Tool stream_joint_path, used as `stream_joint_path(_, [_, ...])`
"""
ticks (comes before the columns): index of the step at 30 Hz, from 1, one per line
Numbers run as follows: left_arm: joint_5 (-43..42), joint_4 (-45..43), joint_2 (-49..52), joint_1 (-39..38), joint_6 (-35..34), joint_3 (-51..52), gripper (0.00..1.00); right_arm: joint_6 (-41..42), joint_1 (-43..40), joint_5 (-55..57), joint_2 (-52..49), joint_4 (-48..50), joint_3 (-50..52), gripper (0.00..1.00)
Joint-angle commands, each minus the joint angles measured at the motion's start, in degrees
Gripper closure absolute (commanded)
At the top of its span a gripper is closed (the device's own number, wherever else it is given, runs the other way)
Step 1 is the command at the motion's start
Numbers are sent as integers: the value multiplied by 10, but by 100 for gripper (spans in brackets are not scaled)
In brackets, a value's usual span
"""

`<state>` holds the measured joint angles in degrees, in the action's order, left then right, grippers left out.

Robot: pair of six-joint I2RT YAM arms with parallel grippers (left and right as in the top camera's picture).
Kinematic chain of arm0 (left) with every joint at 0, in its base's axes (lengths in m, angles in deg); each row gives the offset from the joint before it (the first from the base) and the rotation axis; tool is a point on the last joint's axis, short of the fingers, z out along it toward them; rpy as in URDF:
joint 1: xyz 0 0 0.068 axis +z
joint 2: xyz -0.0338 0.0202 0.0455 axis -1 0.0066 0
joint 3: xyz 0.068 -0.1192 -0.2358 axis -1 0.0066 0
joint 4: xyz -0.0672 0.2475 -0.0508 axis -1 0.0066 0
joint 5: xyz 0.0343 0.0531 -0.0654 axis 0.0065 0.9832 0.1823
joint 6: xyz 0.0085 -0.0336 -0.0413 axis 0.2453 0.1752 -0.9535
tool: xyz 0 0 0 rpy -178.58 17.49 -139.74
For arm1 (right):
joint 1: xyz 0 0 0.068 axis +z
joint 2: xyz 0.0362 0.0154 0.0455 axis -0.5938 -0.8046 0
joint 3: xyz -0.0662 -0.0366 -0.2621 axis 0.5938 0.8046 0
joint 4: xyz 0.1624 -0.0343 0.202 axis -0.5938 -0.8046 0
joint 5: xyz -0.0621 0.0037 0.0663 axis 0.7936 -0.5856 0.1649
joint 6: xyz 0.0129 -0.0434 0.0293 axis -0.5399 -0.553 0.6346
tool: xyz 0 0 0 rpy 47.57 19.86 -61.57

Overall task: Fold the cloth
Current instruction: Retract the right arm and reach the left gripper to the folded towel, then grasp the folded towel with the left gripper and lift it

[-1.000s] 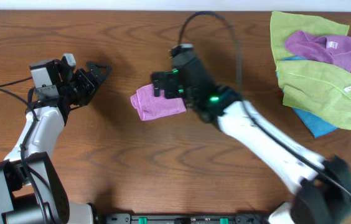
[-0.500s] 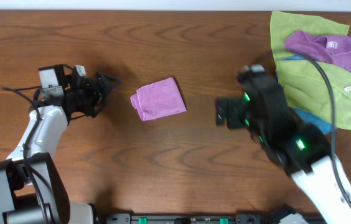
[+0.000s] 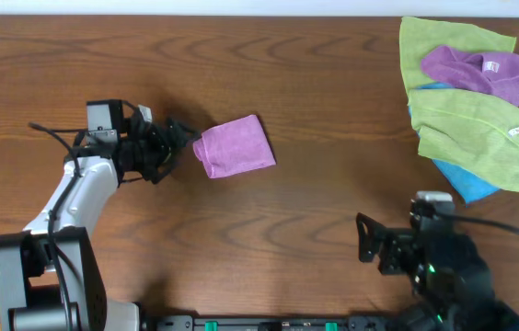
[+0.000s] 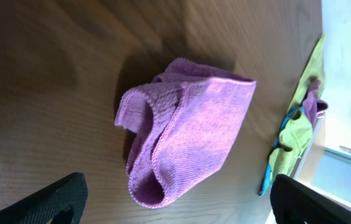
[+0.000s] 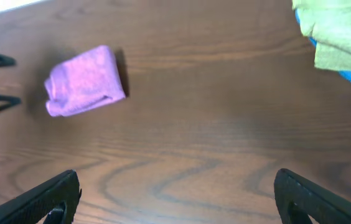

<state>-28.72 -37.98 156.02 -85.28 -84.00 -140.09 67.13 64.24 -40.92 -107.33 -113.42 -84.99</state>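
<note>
Two arms share the wooden table (image 3: 287,74), and everything here is placed against the cloth (image 3: 235,146). It lies folded into a small, loose bundle, flat on the wood and free of both arms, with a rounded fold at its left end.

The left gripper (image 3: 178,147) sits just beside that rounded end, pointing at it with its jaws spread wide. In the right wrist view its two tips stop short of the cloth (image 5: 85,81), with a strip of bare wood between. From the left wrist, the cloth (image 4: 188,130) fills the middle of the view, its layered edges showing, and one of the dark fingers (image 4: 51,199) stands out at either lower corner.

The right gripper (image 3: 363,241) is well apart from the cloth, to its right and toward the near edge of the table. Its jaws are also spread wide and hold nothing.

Farther right of the cloth, well apart, lies a heap of lime-green cloths (image 3: 480,138). A violet cloth (image 3: 471,69) is on top and a blue one (image 3: 467,184) is underneath.
</note>
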Motion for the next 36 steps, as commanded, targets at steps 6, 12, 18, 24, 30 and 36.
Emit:
stream_joint_path(6, [11, -32, -6, -6, -40, 71, 5, 14, -4, -28, 9, -1, 5, 1])
stream_joint_path(12, [-7, -111, -6, -11, -84, 125, 5, 14, -4, -35, 9, -4, 5, 1])
stream_joint_path(18, [13, -164, -5, -53, -109, 140, 5, 14, -4, -35, 9, -4, 5, 1])
stream_joint_path(24, [62, -193, -4, -94, -137, 140, 5, 14, -4, -35, 9, -4, 5, 1])
stream_joint_path(30, [72, -211, 18, -109, -154, 140, 5, 14, -4, -35, 9, -4, 5, 1])
stream_joint_path(36, [57, -255, 52, -114, -162, 140, 5, 14, -4, -35, 9, -4, 5, 1])
